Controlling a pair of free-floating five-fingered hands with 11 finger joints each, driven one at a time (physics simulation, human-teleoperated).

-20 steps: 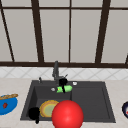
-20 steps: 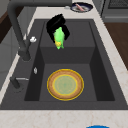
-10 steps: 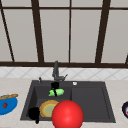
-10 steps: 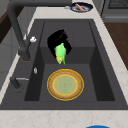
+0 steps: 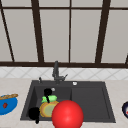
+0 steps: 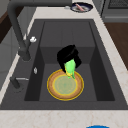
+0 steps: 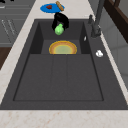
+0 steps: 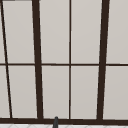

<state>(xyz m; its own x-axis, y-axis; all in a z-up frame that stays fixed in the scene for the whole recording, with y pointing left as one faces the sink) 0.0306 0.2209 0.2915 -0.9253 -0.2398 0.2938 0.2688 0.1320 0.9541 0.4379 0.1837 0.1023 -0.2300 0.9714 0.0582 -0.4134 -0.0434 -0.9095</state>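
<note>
My right hand (image 5: pixel 47 92) hangs in the sink's left basin (image 5: pixel 36 91), fingers curled round a pale green object (image 5: pixel 50 98). The left side view has this hand (image 6: pixel 68 56) just above the far rim of a yellow plate (image 6: pixel 65 85) on the basin floor, with the green object (image 6: pixel 70 67) pointing down at it. From the right side, the hand (image 7: pixel 60 20) and green object (image 7: pixel 59 30) are beyond the plate (image 7: pixel 63 47). My left hand (image 5: pixel 33 113) floats at the sink's front left corner. A big red ball (image 5: pixel 67 115) covers part of the plate (image 5: pixel 46 109).
A dark faucet (image 5: pixel 56 71) stands behind the basin. A blue plate (image 5: pixel 7 103) with food is on the left counter, and a dark dish (image 5: pixel 125 108) sits at the right edge. The sink's right half (image 5: pixel 90 100) is a flat drainboard.
My right hand has carried the green object down and along the sink, from the basin's far side to just over the yellow plate. The left hand and red ball have stayed put.
</note>
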